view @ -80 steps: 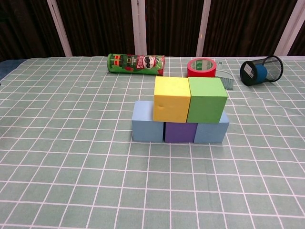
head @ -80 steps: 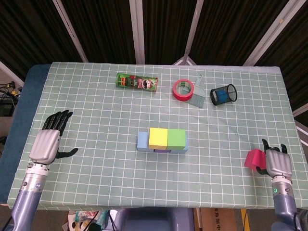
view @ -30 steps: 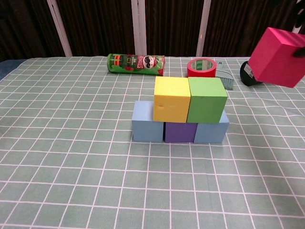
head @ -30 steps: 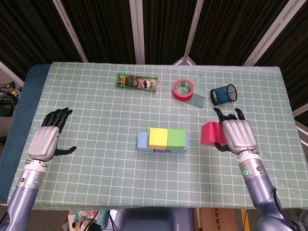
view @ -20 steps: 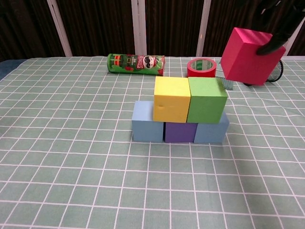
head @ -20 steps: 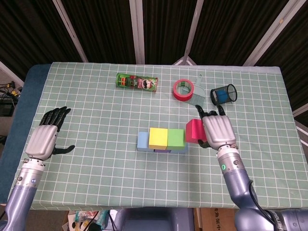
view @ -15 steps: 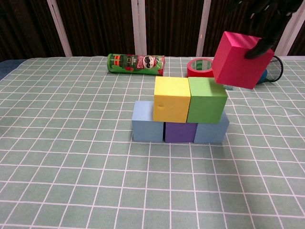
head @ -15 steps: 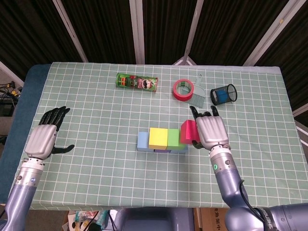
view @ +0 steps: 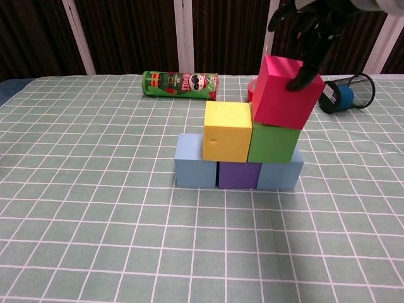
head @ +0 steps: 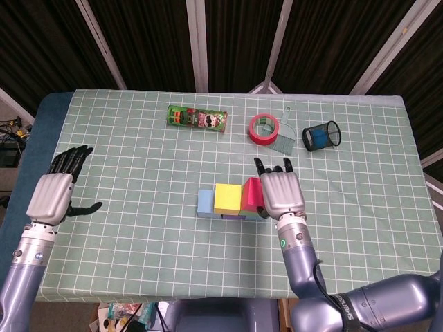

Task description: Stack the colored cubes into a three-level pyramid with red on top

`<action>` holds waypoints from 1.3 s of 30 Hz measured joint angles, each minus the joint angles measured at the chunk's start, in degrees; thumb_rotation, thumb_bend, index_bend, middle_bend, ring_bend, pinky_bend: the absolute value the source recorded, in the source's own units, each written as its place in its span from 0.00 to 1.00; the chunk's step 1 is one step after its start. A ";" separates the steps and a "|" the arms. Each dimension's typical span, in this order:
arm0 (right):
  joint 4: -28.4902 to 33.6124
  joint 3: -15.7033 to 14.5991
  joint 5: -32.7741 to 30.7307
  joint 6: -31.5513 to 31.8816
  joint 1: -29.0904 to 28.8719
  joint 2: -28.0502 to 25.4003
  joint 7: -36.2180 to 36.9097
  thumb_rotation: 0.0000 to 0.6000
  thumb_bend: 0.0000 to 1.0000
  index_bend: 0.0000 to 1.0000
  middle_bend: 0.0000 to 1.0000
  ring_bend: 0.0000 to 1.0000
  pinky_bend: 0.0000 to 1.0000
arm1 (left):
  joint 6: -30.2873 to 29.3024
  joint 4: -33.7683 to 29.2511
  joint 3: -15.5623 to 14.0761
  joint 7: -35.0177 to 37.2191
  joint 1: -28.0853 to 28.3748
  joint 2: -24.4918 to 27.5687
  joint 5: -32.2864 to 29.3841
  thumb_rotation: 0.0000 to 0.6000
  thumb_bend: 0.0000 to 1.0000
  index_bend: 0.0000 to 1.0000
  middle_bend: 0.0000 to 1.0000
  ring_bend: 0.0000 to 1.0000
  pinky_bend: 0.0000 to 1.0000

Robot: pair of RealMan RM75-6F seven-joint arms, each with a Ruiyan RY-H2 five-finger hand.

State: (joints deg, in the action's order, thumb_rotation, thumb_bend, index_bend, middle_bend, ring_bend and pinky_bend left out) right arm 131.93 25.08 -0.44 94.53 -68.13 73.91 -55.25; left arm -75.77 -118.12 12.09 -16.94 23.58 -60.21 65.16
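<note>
My right hand point(head: 280, 191) point(view: 309, 25) grips the red cube point(view: 283, 91) point(head: 250, 195), tilted, just above the green cube point(view: 273, 144). Whether red touches green I cannot tell. The green cube and the yellow cube point(view: 226, 131) point(head: 227, 198) sit side by side on a bottom row: a light blue cube point(view: 193, 168) point(head: 205, 203), a purple cube point(view: 238, 175) and another light blue cube point(view: 279, 175). In the head view the red cube and the hand hide the green cube. My left hand point(head: 52, 194) is open at the table's left edge, far from the stack.
A green chip can point(head: 196, 118) point(view: 180, 84) lies at the back. A red tape roll point(head: 263, 129), a small brush point(head: 283, 140) and a tipped black mesh cup point(head: 322, 134) point(view: 346, 93) lie at the back right. The checked tablecloth point(head: 138, 180) covers the table.
My right hand carried the red cube from the table's right edge leftward and up, and now holds it over the green cube. The left hand drifted slightly left.
</note>
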 measured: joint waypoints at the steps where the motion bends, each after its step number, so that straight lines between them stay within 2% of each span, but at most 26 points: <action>1: -0.52 0.37 -0.20 0.68 -0.46 0.73 -0.05 1.00 0.27 0.00 0.42 0.24 0.00 | 0.02 -0.01 0.01 0.11 -0.01 0.06 0.03 1.00 0.12 0.00 0.02 0.00 0.00; 7: -1.90 2.60 -2.04 2.24 -2.06 3.18 -0.17 1.00 0.27 0.00 0.42 0.24 0.00 | 0.06 0.15 0.11 0.66 -0.03 0.23 0.00 1.00 0.12 0.00 0.02 0.00 0.00; 13: -2.34 3.11 -1.33 0.48 -2.17 3.50 0.01 1.00 0.27 0.00 0.42 0.24 0.00 | 0.07 0.33 0.31 1.20 -0.01 0.35 -0.22 1.00 0.12 0.00 0.02 0.00 0.00; 25: -4.23 0.29 3.83 -2.05 -1.47 2.81 -0.89 1.00 0.27 0.00 0.42 0.24 0.00 | 0.20 0.56 0.11 1.06 0.11 0.18 -0.29 1.00 0.12 0.00 0.02 0.00 0.00; 39: -3.54 0.42 3.69 -2.33 -1.21 3.10 -1.09 1.00 0.27 0.00 0.42 0.24 0.00 | -0.02 0.62 0.17 1.20 0.12 0.04 -0.45 1.00 0.12 0.00 0.02 0.00 0.00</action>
State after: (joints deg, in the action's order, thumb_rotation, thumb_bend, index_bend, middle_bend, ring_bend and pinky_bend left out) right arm 128.39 25.49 3.25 92.20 -69.34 77.02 -56.33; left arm -75.80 -117.50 12.26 -15.74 23.70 -60.16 64.71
